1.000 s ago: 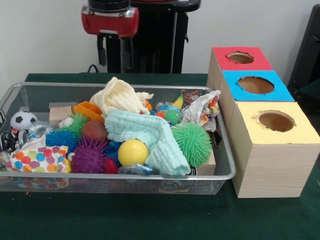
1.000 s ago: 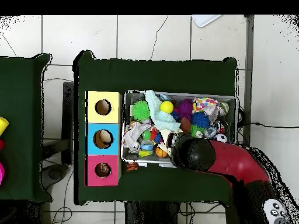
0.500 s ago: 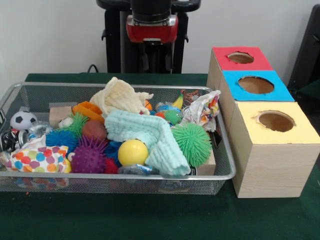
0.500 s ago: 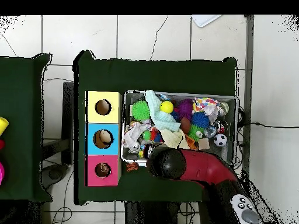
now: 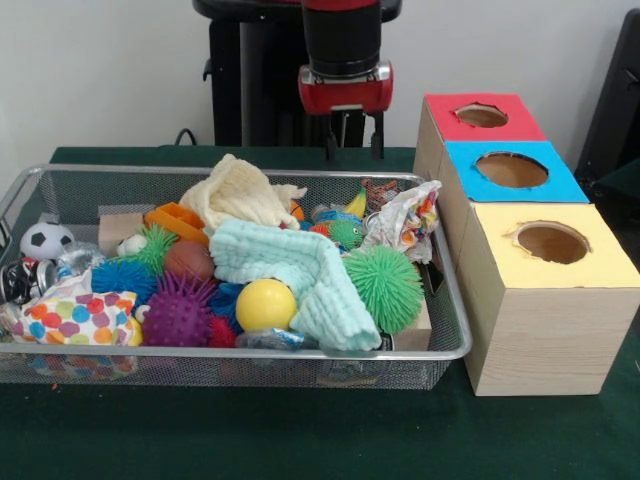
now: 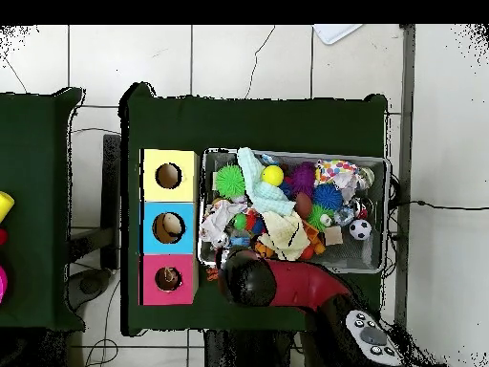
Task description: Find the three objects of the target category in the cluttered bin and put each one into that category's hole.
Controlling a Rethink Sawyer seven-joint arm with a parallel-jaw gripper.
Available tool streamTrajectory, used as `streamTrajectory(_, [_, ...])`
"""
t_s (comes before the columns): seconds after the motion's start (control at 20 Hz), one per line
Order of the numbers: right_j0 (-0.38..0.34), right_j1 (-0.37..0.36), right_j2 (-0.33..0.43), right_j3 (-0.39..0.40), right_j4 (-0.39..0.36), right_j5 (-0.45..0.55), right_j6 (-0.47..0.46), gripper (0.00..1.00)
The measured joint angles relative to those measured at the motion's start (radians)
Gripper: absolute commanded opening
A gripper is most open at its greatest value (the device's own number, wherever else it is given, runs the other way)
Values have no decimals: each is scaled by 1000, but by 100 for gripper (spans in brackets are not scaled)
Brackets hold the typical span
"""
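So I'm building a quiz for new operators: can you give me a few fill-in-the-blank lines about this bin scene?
1. The box nearest the camera in the front view has a ____ top.
2. The smooth yellow ball lies beside a ____ spiky ball.
3. The box between the other two has a ____ top.
4. The gripper carries ____.

Missing words: yellow; purple; blue; nothing

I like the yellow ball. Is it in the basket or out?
In. The yellow ball sits inside the wire basket, wedged among spiky balls and a mint cloth.
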Motion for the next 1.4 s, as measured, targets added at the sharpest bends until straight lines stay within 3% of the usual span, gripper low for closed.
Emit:
streamTrajectory(0.35, [41, 105, -14, 32, 1, -129, 0, 100])
streamTrajectory(0.85, [66, 177, -41, 37, 16, -284, 0, 100])
streamTrajectory(1.15, [71, 183, -45, 41, 25, -306, 0, 100])
streamTrajectory(1.4, [71, 145, -45, 64, 30, -294, 0, 100])
